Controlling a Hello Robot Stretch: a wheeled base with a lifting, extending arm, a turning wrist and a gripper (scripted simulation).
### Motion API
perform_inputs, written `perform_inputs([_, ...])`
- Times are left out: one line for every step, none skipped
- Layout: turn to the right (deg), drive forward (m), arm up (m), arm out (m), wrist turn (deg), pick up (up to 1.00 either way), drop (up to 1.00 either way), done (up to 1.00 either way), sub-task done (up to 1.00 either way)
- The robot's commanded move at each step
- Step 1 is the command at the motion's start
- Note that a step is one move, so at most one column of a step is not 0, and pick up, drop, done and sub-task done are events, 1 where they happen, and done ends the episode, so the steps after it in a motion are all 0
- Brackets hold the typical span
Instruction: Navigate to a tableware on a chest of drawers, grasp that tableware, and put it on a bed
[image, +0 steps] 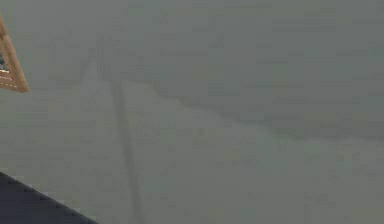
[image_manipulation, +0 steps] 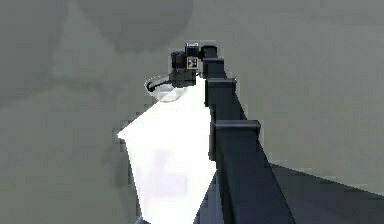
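In the arm side view the dark arm (image_manipulation: 232, 150) rises from the bottom edge over a bright white flat top (image_manipulation: 170, 150). At the arm's far end are the white marker squares, and left of them the gripper (image_manipulation: 163, 86) with its thin curved fingers. A small pale rounded thing (image_manipulation: 169, 96), bowl-like or cup-like, is right at the fingers, at the far edge of the white top. I cannot tell whether the gripper holds it or whether it rests on the top.
A plain grey wall (image_manipulation: 70, 90) stands behind the white top. A dark blue surface (image_manipulation: 325, 195) lies at the arm side view's bottom right. In the forward view, an orange-framed thing (image: 8, 60) juts in at the left edge, with a dark patch (image: 30, 205) at the bottom left.
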Motion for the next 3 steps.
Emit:
perform_inputs([0.0, 0.0, 0.0, 0.0, -45.0, 0.0, 0.0, 0.0, 0.0])
perform_inputs([0.0, 0.0, 0.0, 0.0, -45.0, 0.0, 0.0, 0.0, 0.0])
perform_inputs([0.0, 0.0, 0.0, 0.0, -15.0, 0.0, 0.0, 0.0, 0.0])
